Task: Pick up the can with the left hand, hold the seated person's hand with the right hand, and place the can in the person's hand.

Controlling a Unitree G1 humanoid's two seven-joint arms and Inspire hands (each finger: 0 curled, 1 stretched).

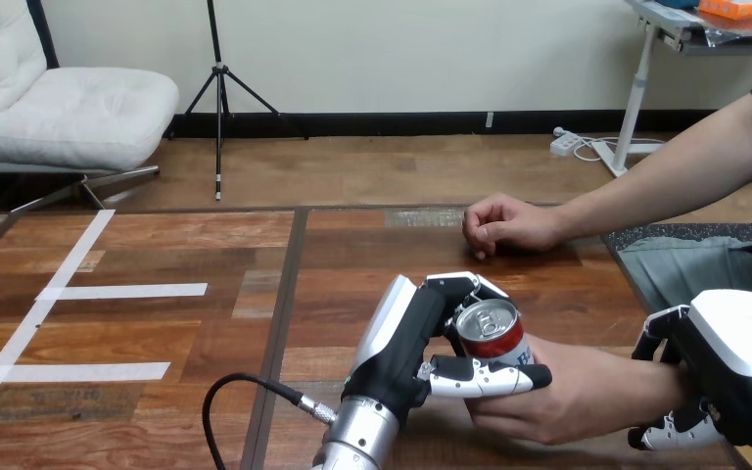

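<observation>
Left forearm (pixel 357 431), silver, rises from the bottom edge to the left hand (pixel 401 343). Its fingers (pixel 462 287) curl behind the can (pixel 490 331) and its thumb (pixel 485 377) crosses the front, a wrap grasp about the side wall. The can stands nearly upright inside this grasp, silver lid and pull tab facing up, red wall below. Just to the right of the left hand, and under its thumb, lies the person's hand (pixel 558 392), cupped and touching the can's lower wall. Further right, the right hand (pixel 734 372) closes about the person's wrist (pixel 661 382), with fingers showing above and below it. Well beyond the left hand, the person's other hand (pixel 504 227) rests as a loose fist on the surface (pixel 157 255).

Handling, as judged: the thin metal wall is stiff lengthwise yet easily dented by a hard squeeze, and it is smooth, hence liable to slip. Whether the can is full or empty cannot be told, so its weight is uncertain. The mid-wall is the sound place to hold; the lid rim and tab offer little purchase.
</observation>
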